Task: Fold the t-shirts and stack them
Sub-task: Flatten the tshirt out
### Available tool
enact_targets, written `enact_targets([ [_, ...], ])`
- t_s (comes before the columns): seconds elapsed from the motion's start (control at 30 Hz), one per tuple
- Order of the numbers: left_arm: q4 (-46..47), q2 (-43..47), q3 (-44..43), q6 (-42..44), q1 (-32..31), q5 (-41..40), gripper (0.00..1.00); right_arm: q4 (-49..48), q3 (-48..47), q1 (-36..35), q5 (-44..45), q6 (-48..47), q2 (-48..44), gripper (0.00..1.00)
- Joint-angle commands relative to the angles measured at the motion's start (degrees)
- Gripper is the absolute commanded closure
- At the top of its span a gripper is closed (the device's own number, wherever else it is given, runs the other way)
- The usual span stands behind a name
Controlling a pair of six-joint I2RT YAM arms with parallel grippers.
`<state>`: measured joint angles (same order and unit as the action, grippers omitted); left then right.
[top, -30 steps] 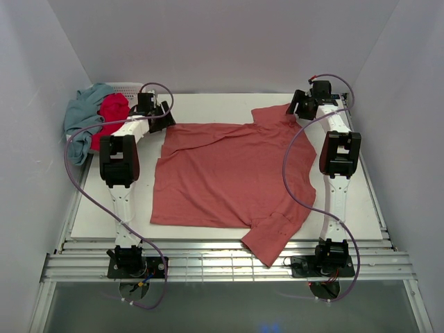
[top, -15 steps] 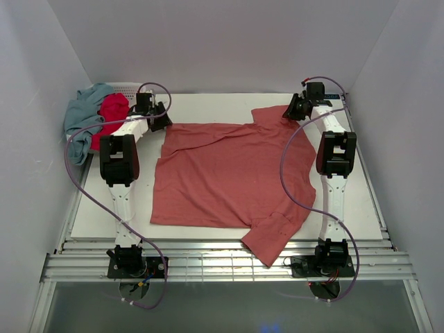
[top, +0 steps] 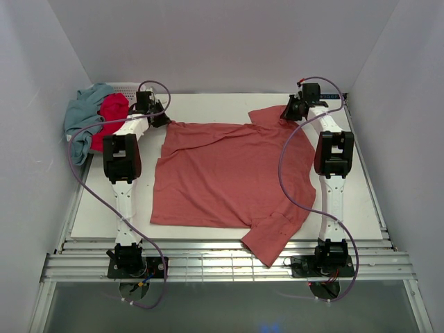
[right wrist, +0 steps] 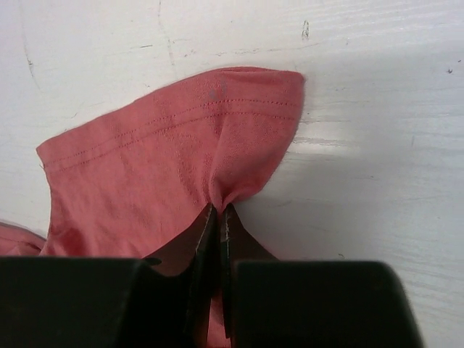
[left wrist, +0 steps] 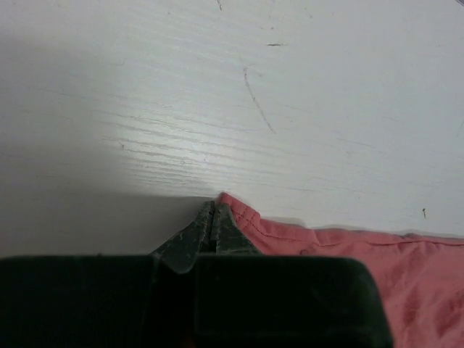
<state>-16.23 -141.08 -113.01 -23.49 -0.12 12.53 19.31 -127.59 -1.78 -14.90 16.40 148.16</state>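
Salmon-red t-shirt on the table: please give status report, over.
Left end effector shut on dusty salmon-red cotton t-shirt hem corner. Right end effector shut on its sleeve. Shirt spread flat, unfolded.

The spread t-shirt (top: 229,173) lies flat mid-table (top: 208,104), one sleeve hanging over the near edge by my right base. My left gripper (top: 158,119) is on its far-left corner, and my right gripper (top: 288,111) is on its far-right sleeve. In the far-left corner, behind my left arm, the basket (top: 128,88) holds the wadded t-shirt (top: 114,111). The draped t-shirt (top: 83,114) is just left of it, spilling over the side.
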Motion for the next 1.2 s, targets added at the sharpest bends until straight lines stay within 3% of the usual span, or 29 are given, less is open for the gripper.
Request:
enact_targets([
  [0.0, -3.0, -1.5, -1.0, 0.0, 0.0, -0.6, 1.00, -1.0, 0.8, 0.1, 1.6, -1.7, -4.8, 0.92],
  [0.33, 6.0, 5.7, 4.3, 1.0, 0.0, -1.8, 1.00, -2.5, 3.0, 0.1, 0.8, -2.8, -13.0, 0.92],
  [0.5, 4.0, 5.0, 2.3, 0.9, 0.0, -1.3, 1.00, -2.4, 3.6, 0.0, 0.7, -2.9, -14.0, 0.92],
  [0.73, 9.5, 10.7, 9.6, -0.2, 0.0, -2.1, 1.00, -2.3, 5.5, 0.1, 1.0, -3.5, -15.4, 0.92],
  [1.17, 9.6, 16.2, 6.4, -0.9, 0.0, -1.2, 1.00, -2.4, 9.8, 0.0, 1.2, -4.8, -18.1, 0.92],
])
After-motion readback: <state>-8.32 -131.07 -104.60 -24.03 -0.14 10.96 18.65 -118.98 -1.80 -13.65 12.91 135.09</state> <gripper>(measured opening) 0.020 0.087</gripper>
